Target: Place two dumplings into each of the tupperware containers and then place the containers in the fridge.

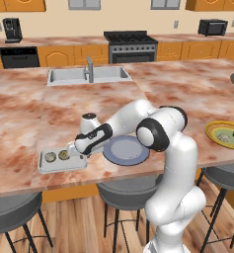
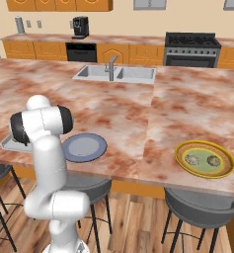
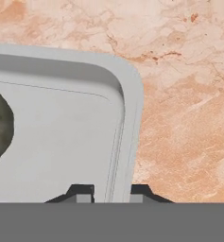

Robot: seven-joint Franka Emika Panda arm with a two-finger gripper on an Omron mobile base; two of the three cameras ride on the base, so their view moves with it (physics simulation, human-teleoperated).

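Tupperware container, pale grey and shallow, sits at the near edge of the marble bench, toward its left end, with two dumplings inside. We see our gripper low over the container's right-hand rim; in the hand view its two dark fingertips straddle that rim, one inside the wall and one outside on the bench. We cannot tell whether they press the wall yet or stand slightly apart from it.

We judge the tub light, stiff and smooth-sided, so the thin rim is the natural place to pinch, though a one-sided hold may let it tip and roll the dumplings.

Just right of the container lies a round blue-grey plate. Near the bench's right end, a yellow-rimmed plate carries two more dumplings.
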